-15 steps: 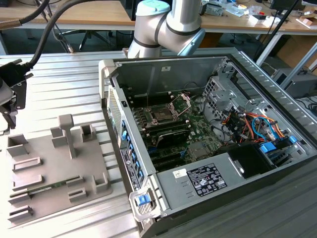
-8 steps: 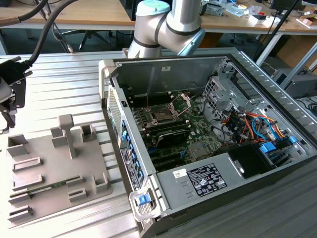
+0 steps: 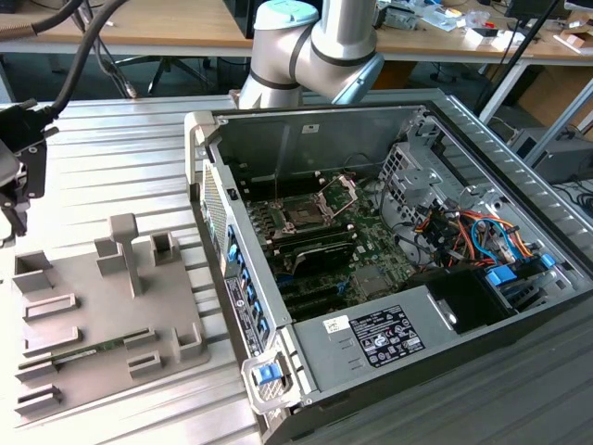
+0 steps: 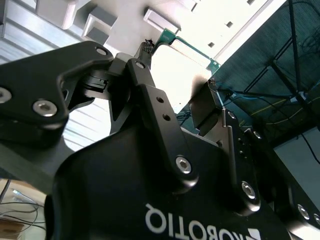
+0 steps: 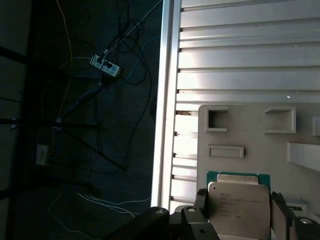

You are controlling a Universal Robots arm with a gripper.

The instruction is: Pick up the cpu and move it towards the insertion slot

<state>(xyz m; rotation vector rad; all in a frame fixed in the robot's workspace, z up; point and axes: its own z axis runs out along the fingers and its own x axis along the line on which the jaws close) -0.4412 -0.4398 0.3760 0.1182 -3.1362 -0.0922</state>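
The cpu (image 5: 237,210), a silver-topped square chip with a green rim, sits between the two black fingers of my gripper (image 5: 239,199) in the first wrist view, above the grey fixture plate (image 5: 250,135). In the second wrist view the gripper (image 4: 179,66) has its fingers against the chip's green-edged, washed-out body (image 4: 187,47). In the exterior view the gripper (image 3: 11,218) hangs at the far left, raised over the table. The insertion slot (image 3: 302,215), a dark square socket with its metal plate (image 3: 339,192) hinged up, lies inside the open computer case, far to the exterior view's right of the gripper.
The grey fixture plate (image 3: 102,315) carries upright holders and a thin green memory stick (image 3: 88,354). The case wall (image 3: 232,269) stands between the plate and the motherboard. The ribbed metal table's edge (image 5: 165,125) runs close by, with floor cables (image 5: 100,65) beyond it.
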